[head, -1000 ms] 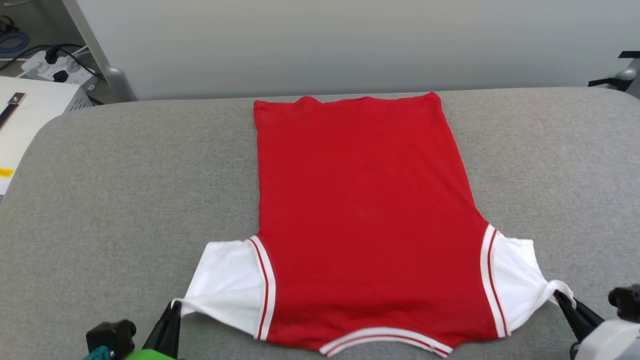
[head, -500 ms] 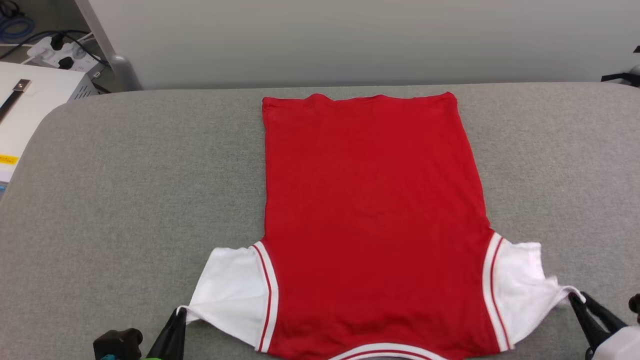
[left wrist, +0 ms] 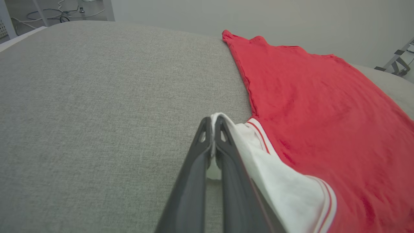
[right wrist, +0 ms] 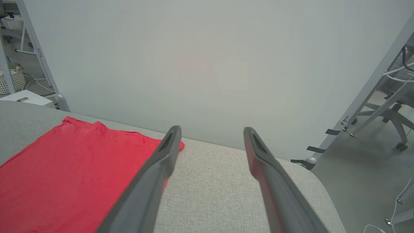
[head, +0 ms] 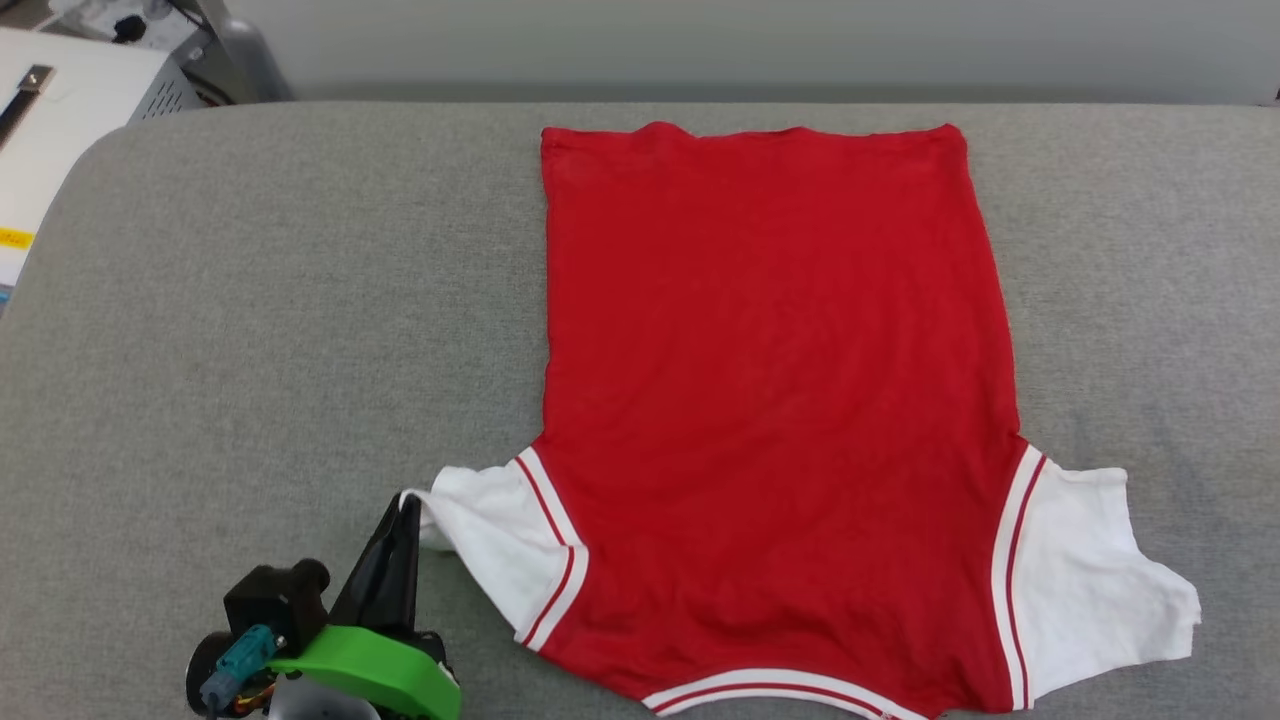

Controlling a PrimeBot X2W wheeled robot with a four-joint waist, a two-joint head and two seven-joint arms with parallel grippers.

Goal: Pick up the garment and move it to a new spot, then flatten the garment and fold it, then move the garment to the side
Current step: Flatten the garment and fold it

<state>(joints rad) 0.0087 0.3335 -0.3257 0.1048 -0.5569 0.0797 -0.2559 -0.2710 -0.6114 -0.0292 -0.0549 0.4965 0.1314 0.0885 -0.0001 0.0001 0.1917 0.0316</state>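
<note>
Having released the jersey [head: 770, 400] at its 4 o'clock sleeve [head: 1090, 570], your right hand [right wrist: 212, 129] gapes empty, while your left hand [head: 408, 502] still pinches the 8 o'clock sleeve [head: 490, 540], ready to fold.

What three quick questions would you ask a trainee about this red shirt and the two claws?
1. True or false: the red jersey T-shirt with white sleeves lies spread out on the grey fabric-covered table.
2. Pick one: the right claw is A) shut on the hem, B) open and holding nothing, C) shut on the collar.
3. Fill in: the left claw is shut on the T-shirt's white ____.

Key: 1 true; 2 B; 3 sleeve.
</note>
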